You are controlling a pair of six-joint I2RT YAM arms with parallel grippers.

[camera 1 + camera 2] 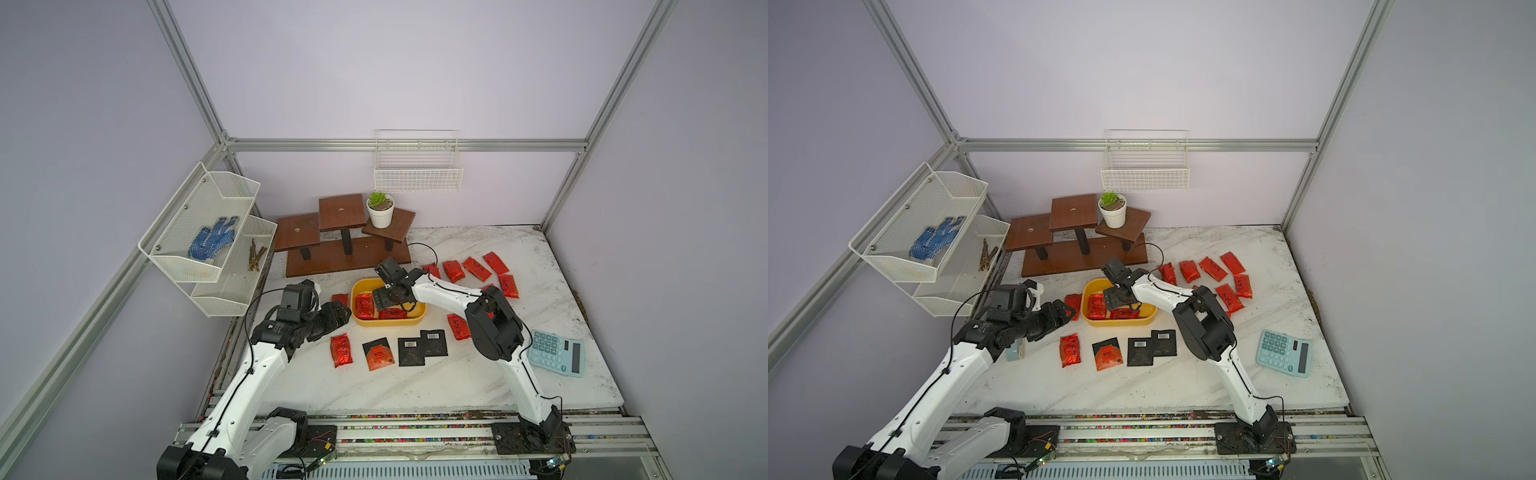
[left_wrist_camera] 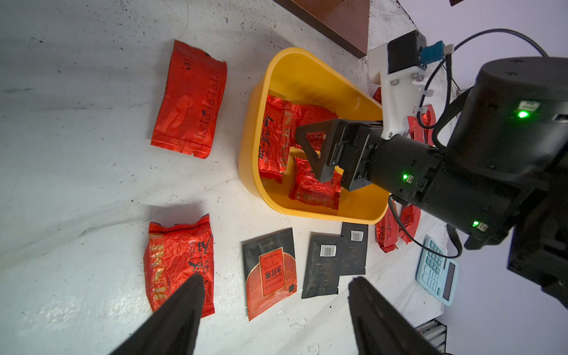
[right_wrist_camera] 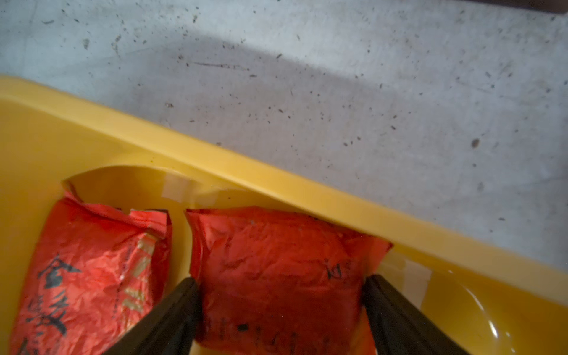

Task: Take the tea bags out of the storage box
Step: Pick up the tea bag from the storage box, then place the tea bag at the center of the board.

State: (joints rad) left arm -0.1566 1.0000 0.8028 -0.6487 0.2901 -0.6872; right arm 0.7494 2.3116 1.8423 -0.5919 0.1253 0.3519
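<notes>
Holding three red tea bags point(image 2: 273, 144), the storage box point(image 1: 388, 322) sits mid-frame; right gripper point(image 3: 280, 279) straddles one, jaws wide; left gripper point(image 2: 276, 278) gapes empty.

On the table point(image 1: 436, 382) the box point(image 1: 390, 323) sits mid-way, just before the stepped stand point(image 1: 345, 257) at the back edge. In it: tea bags point(image 1: 365, 306). Outside: one bag point(image 1: 340, 299) just off its left wall, a row of four point(image 1: 411, 351) before its front wall, a cluster point(image 1: 476, 268) toward the back-right corner. Near the right edge: calculator point(image 1: 556, 352). On the stand's right step: plant pot point(image 1: 380, 216).
</notes>
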